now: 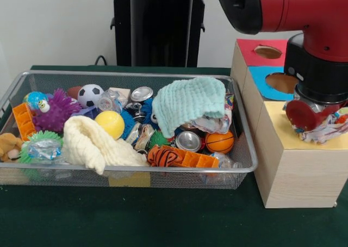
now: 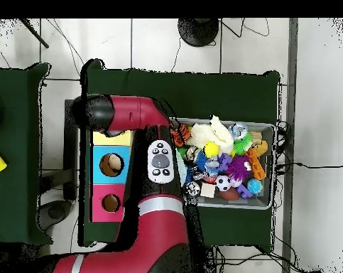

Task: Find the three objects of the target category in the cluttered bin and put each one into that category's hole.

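Evidently a crumpled wrapper (image 1: 326,128) is held shut in the gripper (image 1: 312,119) over the yellow hole. Light, crinkly, slippery; best pinched at a bunched fold.

My own arm (image 2: 131,114) covers the yellow box top (image 1: 304,138), hiding its hole. My gripper (image 1: 321,119) seems buried in crumpled wrapper (image 1: 326,128); my fingers' stance is unreadable.
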Motion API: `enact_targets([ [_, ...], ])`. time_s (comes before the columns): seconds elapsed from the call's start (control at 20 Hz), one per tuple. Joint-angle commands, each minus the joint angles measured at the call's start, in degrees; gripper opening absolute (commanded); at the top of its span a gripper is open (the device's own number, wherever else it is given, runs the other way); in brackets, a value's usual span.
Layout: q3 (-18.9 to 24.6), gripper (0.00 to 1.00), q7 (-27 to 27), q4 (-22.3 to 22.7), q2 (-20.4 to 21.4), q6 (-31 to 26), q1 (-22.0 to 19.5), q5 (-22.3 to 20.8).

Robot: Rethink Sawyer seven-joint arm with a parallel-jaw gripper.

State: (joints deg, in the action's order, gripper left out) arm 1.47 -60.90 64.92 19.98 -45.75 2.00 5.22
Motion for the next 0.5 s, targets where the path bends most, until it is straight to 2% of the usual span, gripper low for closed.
enact_targets([
  [0.05,1.3,0.0,-12.2,-3.8,-13.3,9.8,0.7,-2.8],
  [0.3,1.5,0.0,-12.1,-5.6,-16.9,13.0,0.5,-2.6],
  [0.5,1.4,0.0,-13.3,-4.4,-16.8,13.4,0.2,-2.0],
])
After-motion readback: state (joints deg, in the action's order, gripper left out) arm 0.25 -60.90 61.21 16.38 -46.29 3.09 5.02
